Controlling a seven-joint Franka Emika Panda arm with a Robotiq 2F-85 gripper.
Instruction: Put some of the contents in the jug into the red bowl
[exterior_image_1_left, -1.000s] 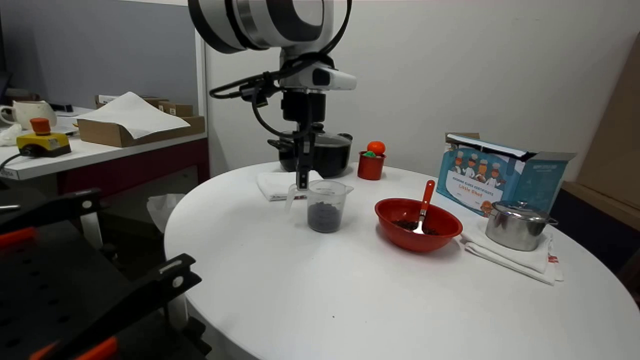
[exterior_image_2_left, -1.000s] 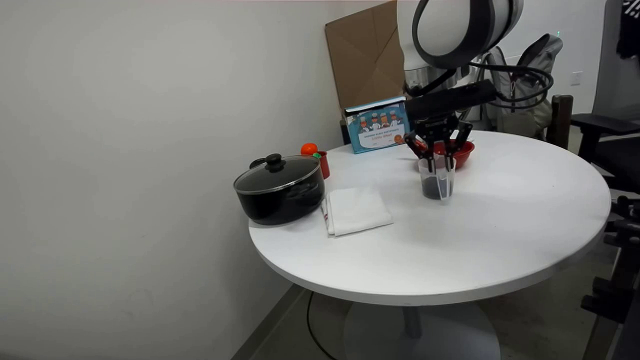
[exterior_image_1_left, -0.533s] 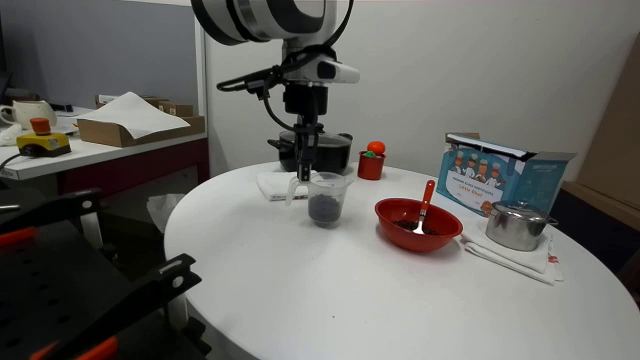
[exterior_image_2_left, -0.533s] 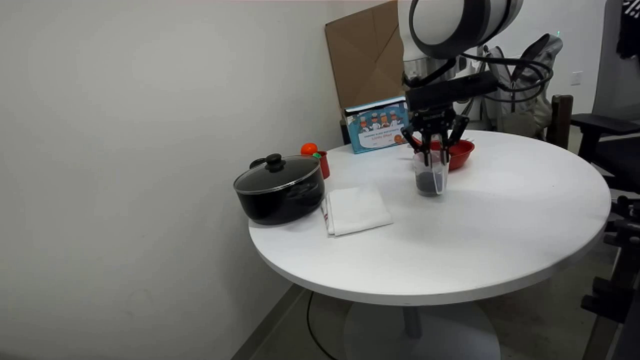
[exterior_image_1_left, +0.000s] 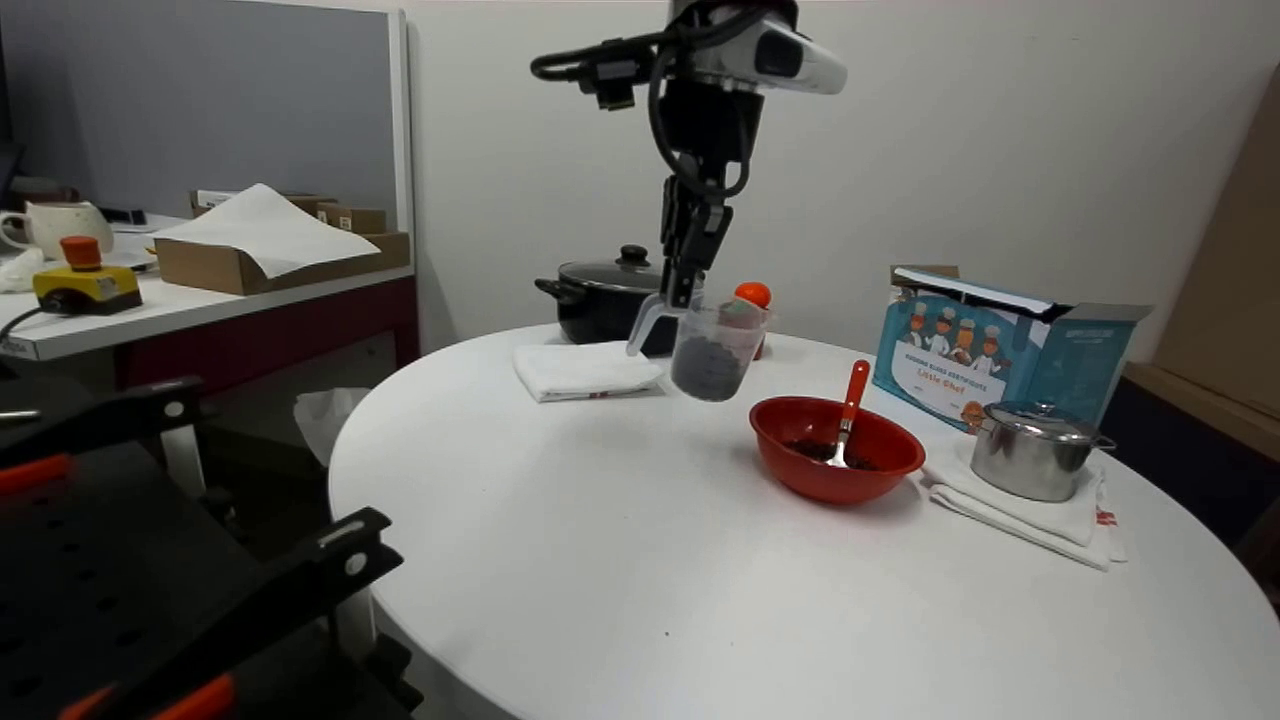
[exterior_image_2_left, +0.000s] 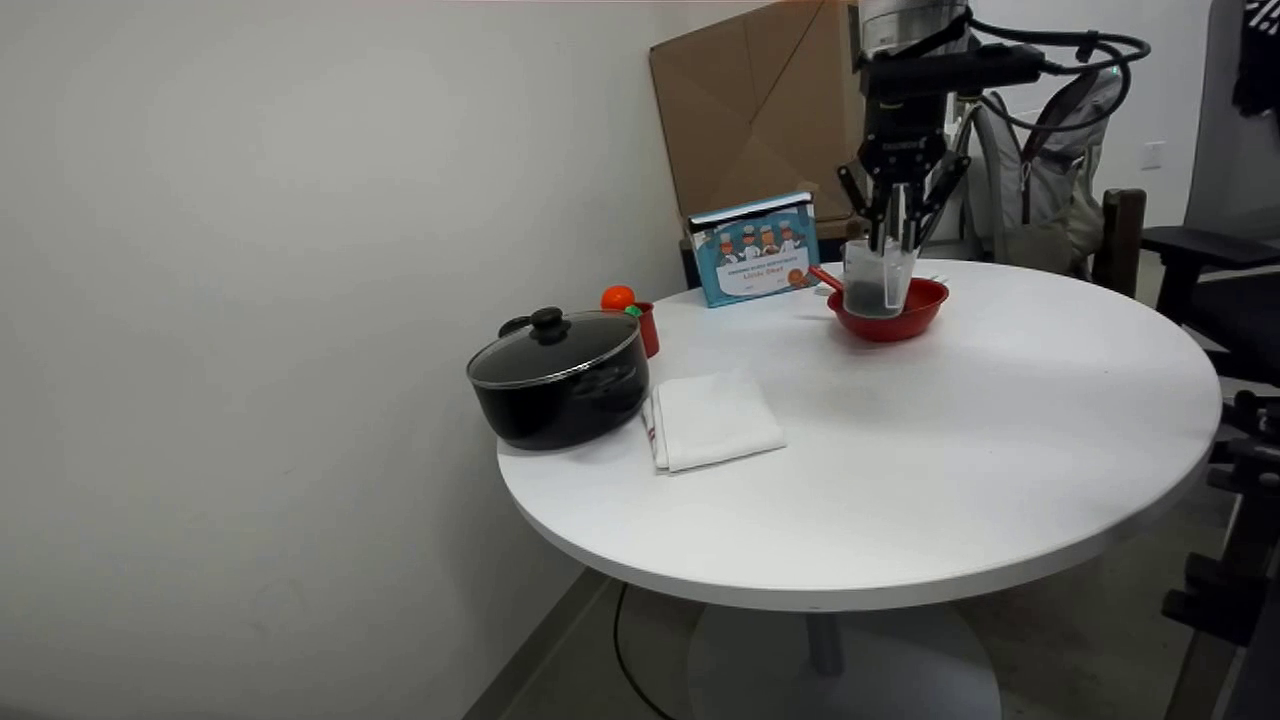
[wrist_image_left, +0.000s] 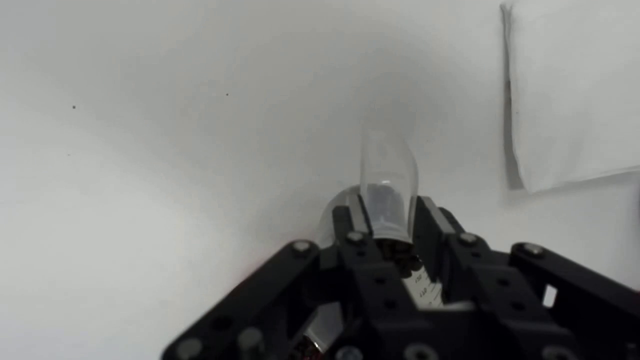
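Jug (exterior_image_1_left: 714, 358) aloft in gripper (exterior_image_2_left: 893, 244), seemingly tilted.

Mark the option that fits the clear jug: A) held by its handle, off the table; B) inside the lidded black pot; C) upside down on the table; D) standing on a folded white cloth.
A: in an exterior view the jug hangs above the table, and the wrist view shows the gripper clamped on its clear handle.

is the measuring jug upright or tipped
Tipped slightly: in an exterior view the clear measuring jug leans, its rim lying right of its base, dark contents inside. The tool grips its handle.
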